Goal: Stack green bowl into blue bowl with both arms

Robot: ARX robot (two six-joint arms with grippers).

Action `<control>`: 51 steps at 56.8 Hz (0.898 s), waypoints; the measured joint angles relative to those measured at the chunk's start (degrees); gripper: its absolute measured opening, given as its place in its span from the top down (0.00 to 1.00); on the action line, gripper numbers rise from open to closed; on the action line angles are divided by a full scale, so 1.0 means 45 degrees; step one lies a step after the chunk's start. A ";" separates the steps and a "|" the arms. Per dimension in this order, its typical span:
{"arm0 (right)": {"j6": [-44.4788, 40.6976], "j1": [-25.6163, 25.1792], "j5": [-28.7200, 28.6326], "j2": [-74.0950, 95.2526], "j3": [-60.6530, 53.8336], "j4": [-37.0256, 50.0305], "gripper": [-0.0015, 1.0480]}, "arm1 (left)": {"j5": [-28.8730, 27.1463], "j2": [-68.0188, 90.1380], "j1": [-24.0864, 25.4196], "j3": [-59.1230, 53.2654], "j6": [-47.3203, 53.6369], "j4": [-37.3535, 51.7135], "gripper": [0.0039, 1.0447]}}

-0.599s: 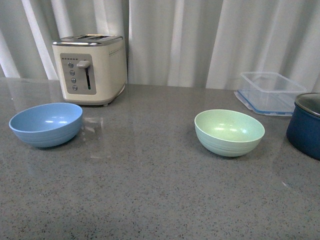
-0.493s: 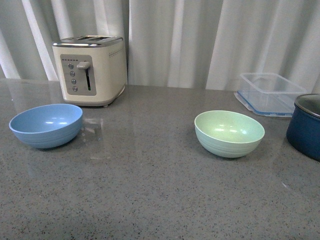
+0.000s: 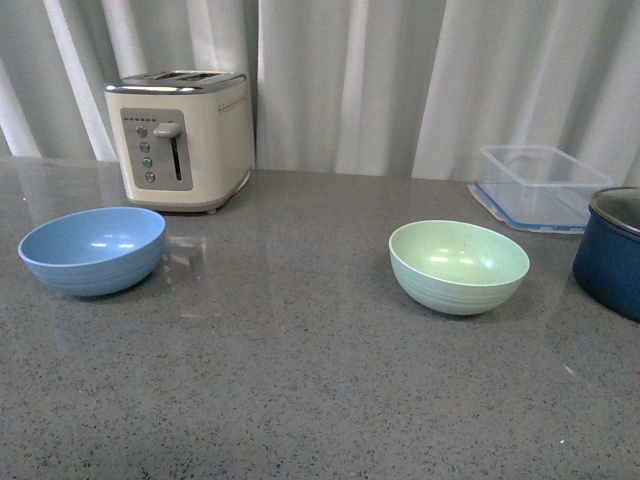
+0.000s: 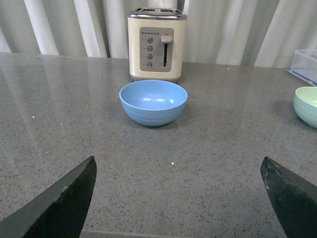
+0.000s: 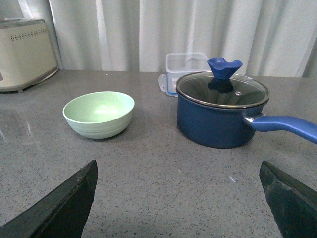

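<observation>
**Grey counter, bowls well apart, nothing held**

Front view: blue bowl (image 3: 92, 249) at left, before the toaster (image 3: 180, 138). Green bowl (image 3: 458, 265) at right, near the navy pot (image 3: 610, 250). No arms show.

Left wrist view: left gripper (image 4: 176, 198) spread wide and empty, facing the blue bowl.

Right wrist view: right gripper (image 5: 178, 198) likewise agape. A rim pinch might slip, or the reach might knock the pot.

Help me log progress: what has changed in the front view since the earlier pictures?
Nothing visibly changed. The green bowl and the blue bowl stayed where they were, apart on the counter, untouched.
</observation>
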 joint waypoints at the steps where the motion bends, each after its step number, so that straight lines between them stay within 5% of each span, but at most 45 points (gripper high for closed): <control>1: 0.0000 0.0000 0.0000 0.0000 0.0000 0.0000 0.10 | 0.0000 0.0000 0.0000 0.0000 0.0000 0.0000 0.06; 15: 0.0000 0.0000 0.0000 0.0000 0.0000 0.0000 0.10 | -0.0083 0.0010 -0.0010 0.0005 0.0005 -0.0010 0.06; 21: 0.0000 0.0000 0.0010 0.0000 0.0000 0.0000 0.10 | -0.2390 0.1559 -0.0374 0.0379 0.0408 0.0170 0.06; 37: 0.0000 0.0000 -0.0005 -0.0010 0.0000 0.0000 0.10 | 0.0044 0.8723 0.2268 0.5353 -0.1350 0.0753 0.06; 51: 0.0000 0.0000 -0.0010 -0.0010 0.0000 0.0000 0.10 | 0.0588 1.4207 0.2463 1.0132 -0.3531 -0.0262 0.06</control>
